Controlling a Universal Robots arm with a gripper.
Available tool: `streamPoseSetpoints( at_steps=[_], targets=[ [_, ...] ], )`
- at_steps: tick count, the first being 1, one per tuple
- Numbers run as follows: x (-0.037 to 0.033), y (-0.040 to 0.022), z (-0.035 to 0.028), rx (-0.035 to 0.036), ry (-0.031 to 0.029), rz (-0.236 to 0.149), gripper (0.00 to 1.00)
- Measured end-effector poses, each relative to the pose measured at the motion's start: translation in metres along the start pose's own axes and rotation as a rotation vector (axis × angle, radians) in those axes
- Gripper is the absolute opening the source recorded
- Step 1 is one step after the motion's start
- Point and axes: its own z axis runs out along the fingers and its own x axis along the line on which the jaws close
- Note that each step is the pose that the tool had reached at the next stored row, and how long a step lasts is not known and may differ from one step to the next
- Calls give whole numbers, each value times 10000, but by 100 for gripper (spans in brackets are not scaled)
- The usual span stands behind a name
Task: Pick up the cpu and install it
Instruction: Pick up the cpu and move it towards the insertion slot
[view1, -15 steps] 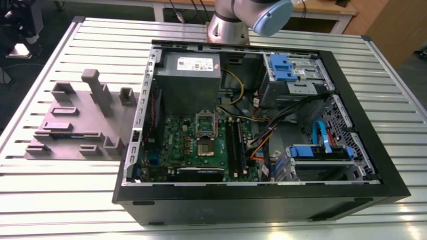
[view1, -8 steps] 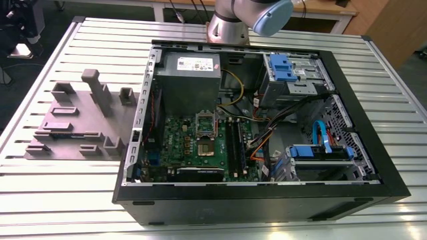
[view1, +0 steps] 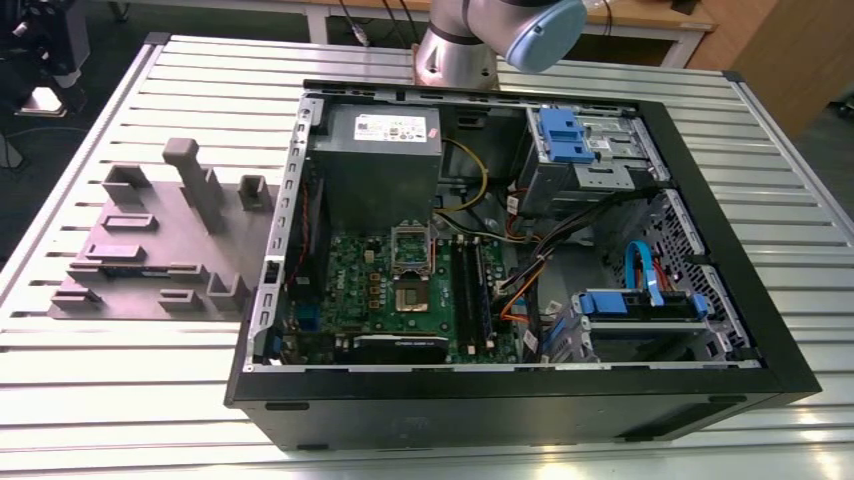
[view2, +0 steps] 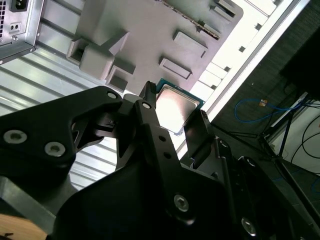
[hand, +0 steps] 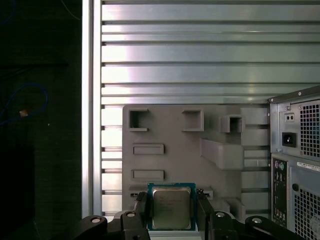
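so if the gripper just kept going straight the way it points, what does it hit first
Probably the grey tray: in the first wrist view it lies straight beyond the gripper and the cpu it holds. How far off is unclear.

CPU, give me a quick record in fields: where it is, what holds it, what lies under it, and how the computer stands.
cpu: lifted, metal top facing the first wrist camera
pincer: shut on the cpu, one finger on each of two opposite edges
underneath: grey moulded tray on the slatted table
computer case: lying open on the table beside the tray, motherboard exposed
install: not yet done, cpu is outside the case
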Motion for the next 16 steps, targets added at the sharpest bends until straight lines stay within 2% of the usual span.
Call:
streamPoseSetpoints(
  at_steps=[16],
  targets=[
    [-94,2,2,-1,-1,0,47]
  ],
)
